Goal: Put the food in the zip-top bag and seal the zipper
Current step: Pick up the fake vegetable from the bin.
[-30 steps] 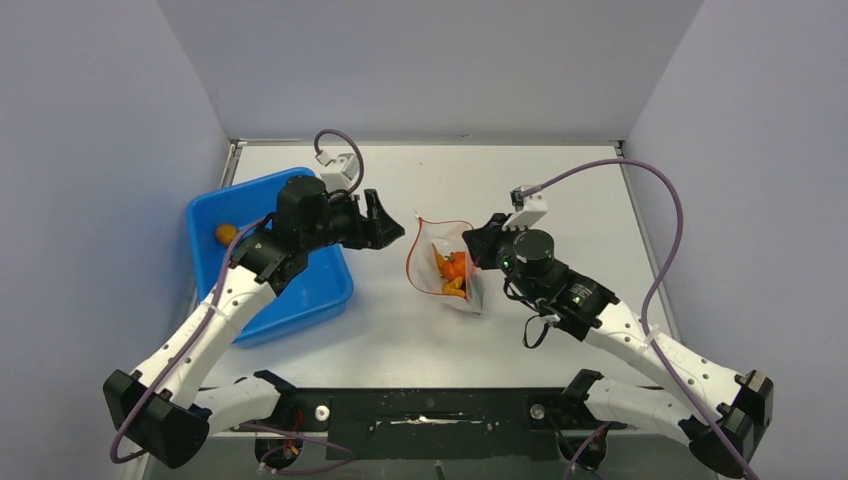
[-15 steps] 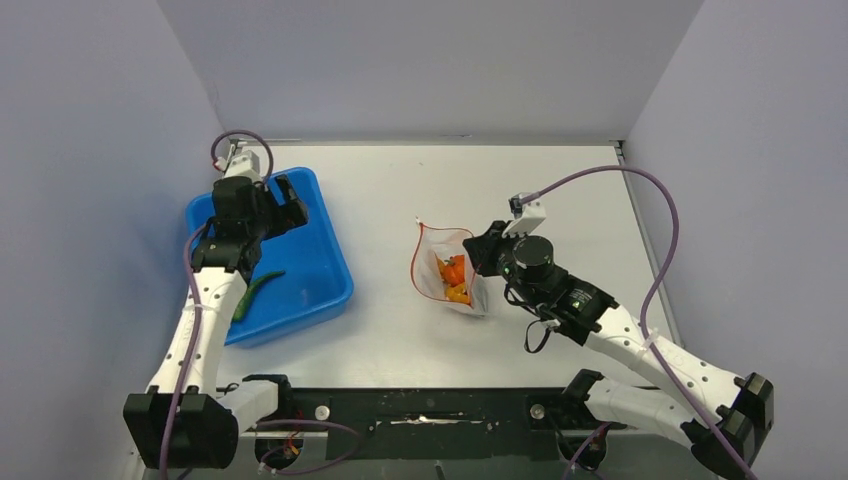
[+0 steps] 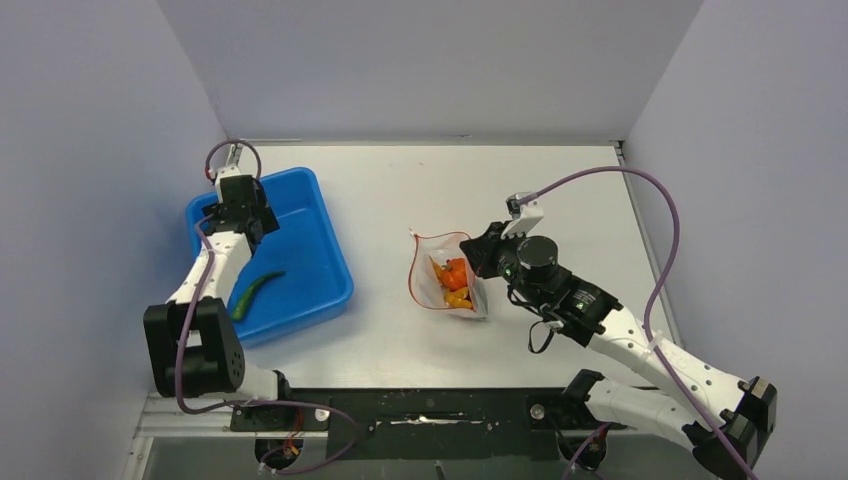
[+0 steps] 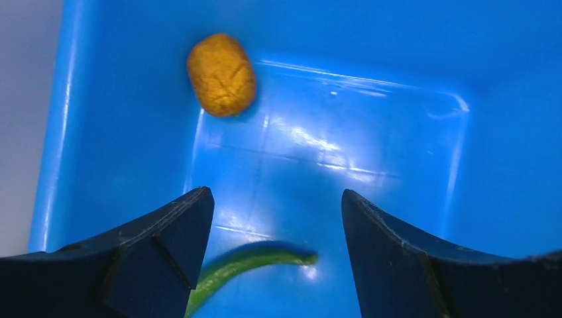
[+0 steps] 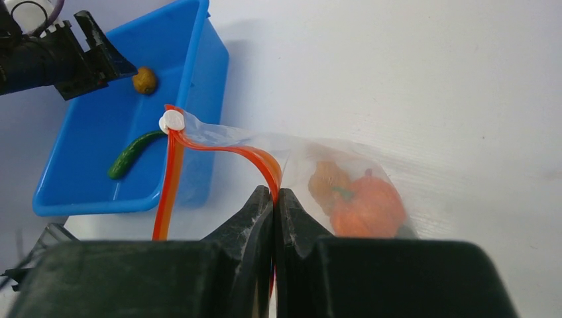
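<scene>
The clear zip-top bag point(image 3: 447, 280) lies mid-table with an orange round fruit point(image 5: 368, 202) and yellow-brown food inside. My right gripper point(image 5: 275, 193) is shut on the bag's red-orange zipper point(image 5: 225, 147), holding the mouth open; a white slider point(image 5: 172, 120) sits at the strip's end. My left gripper point(image 4: 277, 209) hangs open over the far-left part of the blue tray point(image 3: 330, 250), nothing between its fingers. Below it lie a yellow-brown lump point(image 4: 221, 74) and a slim green curved piece point(image 4: 242, 264), which also shows as the green piece point(image 3: 256, 292) in the top view.
The tray's raised walls point(image 4: 53, 132) surround my left gripper. Grey enclosure walls close off the table on three sides. The right arm's purple cable point(image 3: 660, 230) loops over the right of the table.
My left arm swung from beside the bag back left over the tray's far corner, uncovering the green piece. The right gripper kept its hold; the bag shifted slightly.
</scene>
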